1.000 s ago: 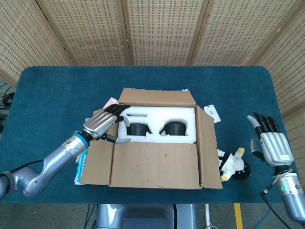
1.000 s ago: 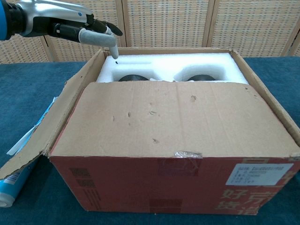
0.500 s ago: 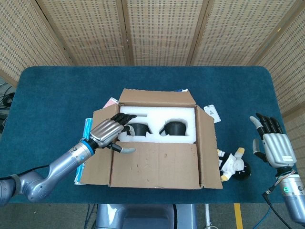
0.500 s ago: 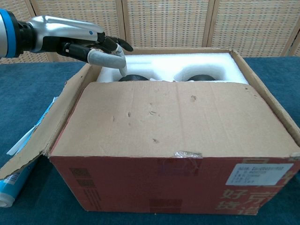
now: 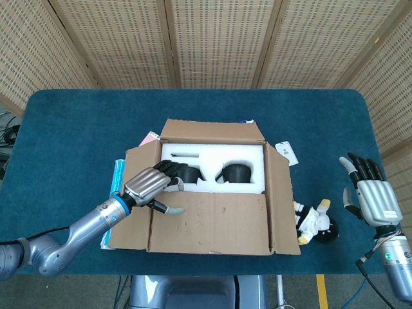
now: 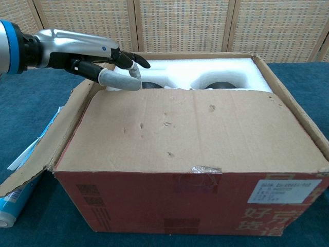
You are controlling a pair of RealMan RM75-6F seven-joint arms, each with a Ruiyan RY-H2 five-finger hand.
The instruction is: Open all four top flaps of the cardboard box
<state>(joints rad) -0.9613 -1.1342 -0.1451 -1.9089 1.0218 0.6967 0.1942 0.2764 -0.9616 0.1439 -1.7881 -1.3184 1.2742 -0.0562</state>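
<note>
On table [image 5: 77, 122]: cardboard box [image 5: 212, 225] long axis left-right, opening up.

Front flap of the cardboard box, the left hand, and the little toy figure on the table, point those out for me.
front flap [image 6: 190, 131], chest view, middle of its cardboard face
left hand [image 5: 149, 185], head view, back of the hand
toy figure [image 5: 311, 222], head view, its white body

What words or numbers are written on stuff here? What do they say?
Box, red front: big Chinese characters at the lower right, cut off by the box's edge; the first looks like "好", the rest unclear.
White label on the box front: lines of print, too small and blurred to read.
White tag on the table by the box: too small to read.
Blue packet left of the box: no readable text.
</note>
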